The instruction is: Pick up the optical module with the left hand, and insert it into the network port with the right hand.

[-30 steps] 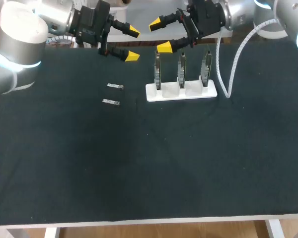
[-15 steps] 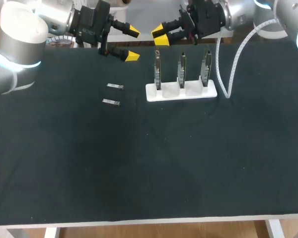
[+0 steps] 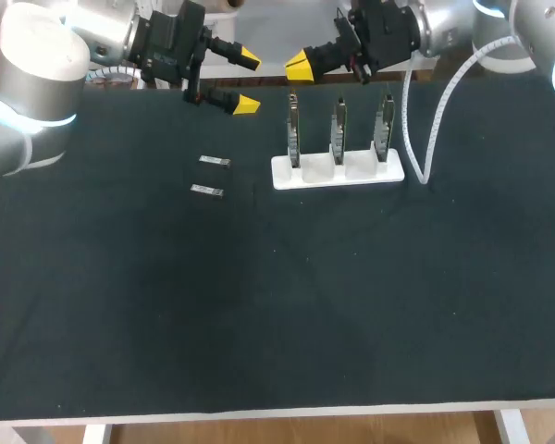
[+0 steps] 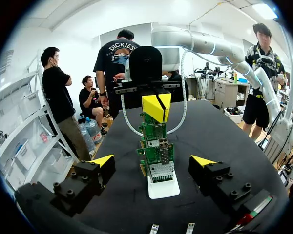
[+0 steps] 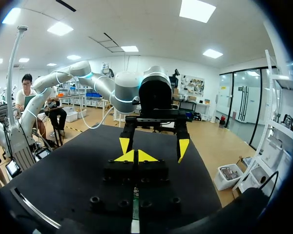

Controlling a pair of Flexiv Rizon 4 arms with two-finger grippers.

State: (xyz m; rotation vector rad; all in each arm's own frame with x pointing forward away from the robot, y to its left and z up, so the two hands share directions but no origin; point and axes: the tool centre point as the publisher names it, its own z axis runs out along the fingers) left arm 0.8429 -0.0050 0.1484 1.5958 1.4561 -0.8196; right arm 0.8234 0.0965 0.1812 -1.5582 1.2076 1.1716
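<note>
1. black cloth covers the table (image 3: 259,324). on it two small silver optical modules (image 3: 215,162) lie flat, close together and touching nothing, so you can take either from above. the nearer module (image 3: 206,191) sits slightly left of the other.
2. the white stand (image 3: 338,172), to the right of the modules, holds three green circuit boards (image 3: 339,129) upright in a row. the metal cages (image 4: 159,152) on them are probably the network ports, held steady for insertion.
3. your left gripper (image 3: 245,83) hovers over the table's far edge, beyond the modules. its fingers are wide apart and empty, a ready pose for a pick not yet begun.
4. your right gripper (image 3: 301,67) hangs above and behind the stand. its yellow tips are pressed together on nothing, likely because there is no module to receive yet.
5. in both wrist views the grippers face each other across the boards, which suits a hand-over.
</note>
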